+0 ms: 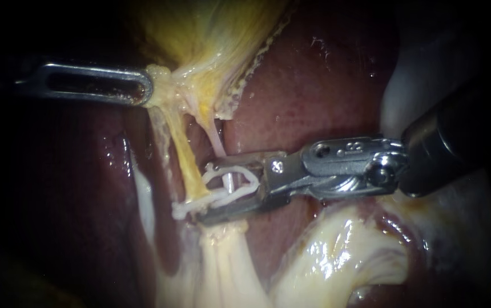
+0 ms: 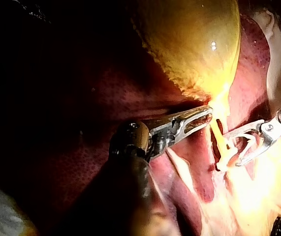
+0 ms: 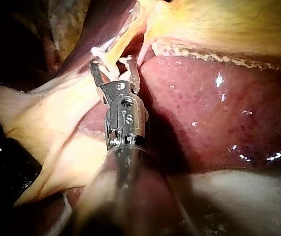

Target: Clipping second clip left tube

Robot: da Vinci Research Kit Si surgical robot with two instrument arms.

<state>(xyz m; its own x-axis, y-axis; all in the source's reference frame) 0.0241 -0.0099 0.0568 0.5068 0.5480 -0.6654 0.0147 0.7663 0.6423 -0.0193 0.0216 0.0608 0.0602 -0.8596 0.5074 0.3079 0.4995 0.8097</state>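
**Endoscope view.** Nearest the camera is the right instrument [image 1: 205,193]. Its jaws stand well apart, with an open white clip [image 1: 225,197] seated between them and each jaw touching one clip arm. The left tube [image 1: 185,157], the yellow one, runs down across the mouth of the jaws, at or just inside the clip's open end. The thin pink right tube [image 1: 217,142] drops behind the upper jaw. A white end shows beyond the lower jaw's tip, and I cannot tell whether it belongs to this clip.

The left instrument [image 1: 143,91] has its jaws closed on a knob of tissue at the neck of the gallbladder [image 1: 200,28]. As I read it, this pull away from the right jaws keeps both tubes stretched and lifted off the liver [image 1: 314,85], so a clip can pass around one alone.

**Left wrist view.** The left instrument [image 2: 206,115] lies across the liver [image 2: 106,98], its jaws together on the tissue just under the gallbladder [image 2: 189,39]. Ahead of its tip the left tube [image 2: 218,135] hangs taut. Beyond that the right instrument [image 2: 231,147] faces it with jaws spread and the clip [image 2: 243,142] inside.

**Right wrist view.** The right instrument [image 3: 113,66] reaches ahead over the liver [image 3: 204,98]. The left tube [image 3: 123,42] passes between its spread jaws. The clip [image 3: 98,50] shows at the jaw tips and is not yet closed. Working the open clip further over the left tube looks like the step in hand.
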